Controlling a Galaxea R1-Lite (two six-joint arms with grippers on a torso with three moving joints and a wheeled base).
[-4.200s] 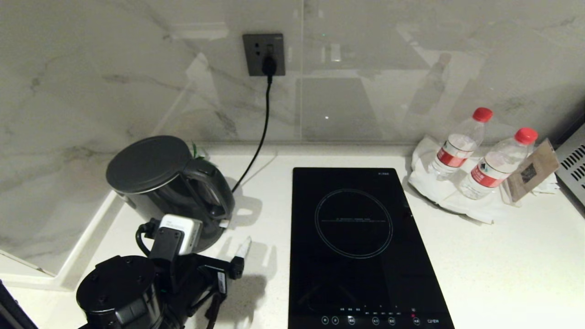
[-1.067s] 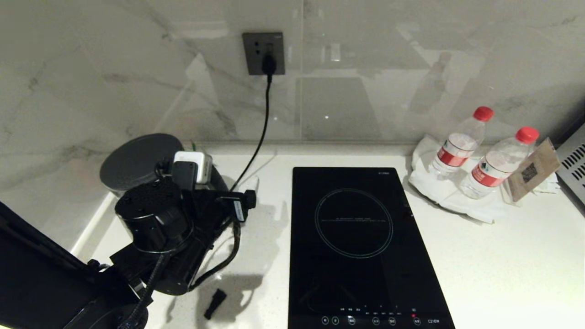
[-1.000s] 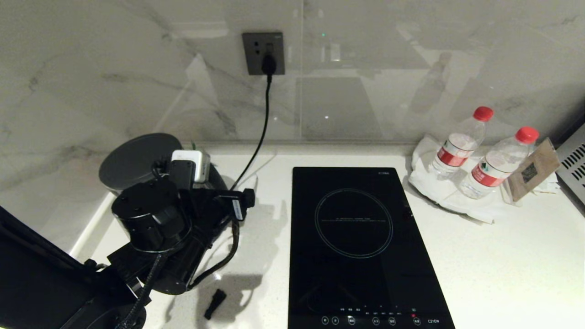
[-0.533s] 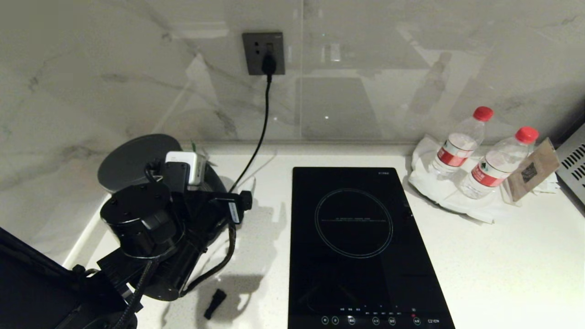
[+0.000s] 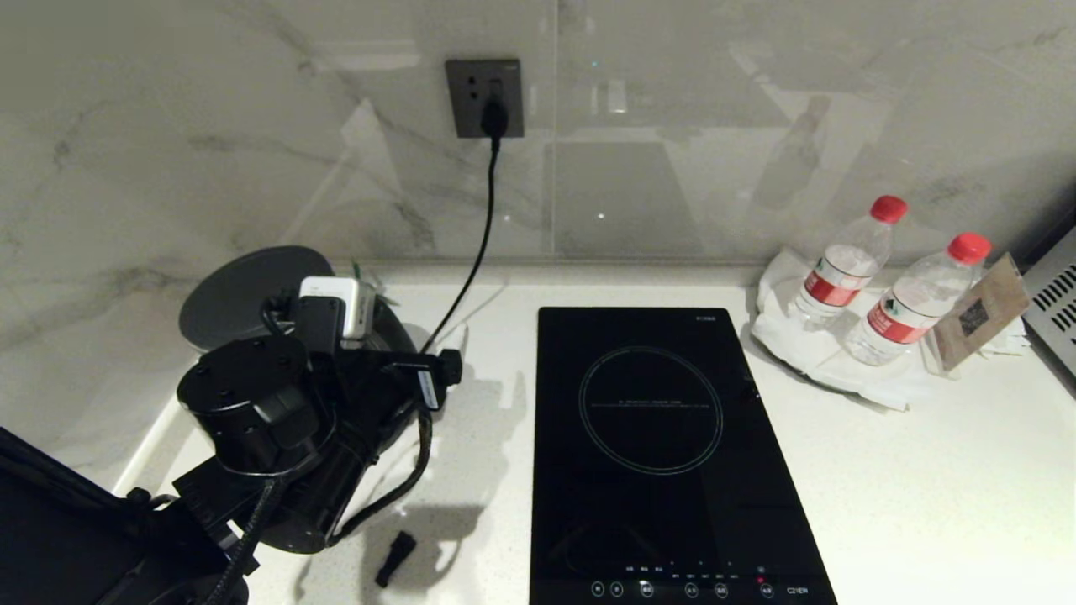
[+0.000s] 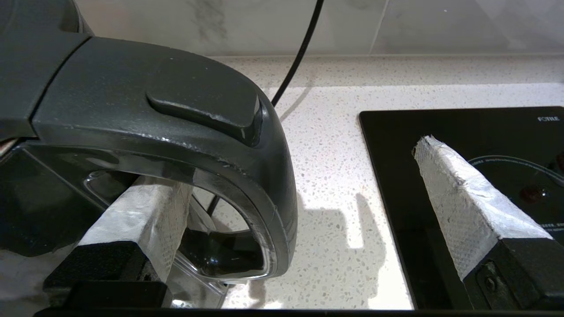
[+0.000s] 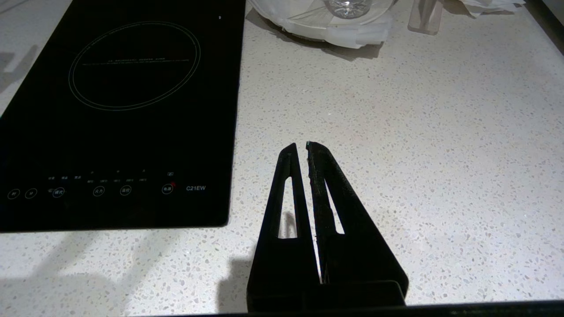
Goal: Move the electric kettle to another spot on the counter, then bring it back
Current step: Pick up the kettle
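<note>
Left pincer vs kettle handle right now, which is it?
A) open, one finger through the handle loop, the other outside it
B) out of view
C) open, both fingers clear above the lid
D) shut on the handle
A: in the left wrist view the left pincer stands wide open, one padded finger inside the loop of the electric kettle handle, the other finger outside over the induction hob.

Left end effector (image 6: pixel 291 176) now up beside the electric kettle (image 5: pixel 244 294) handle.
</note>
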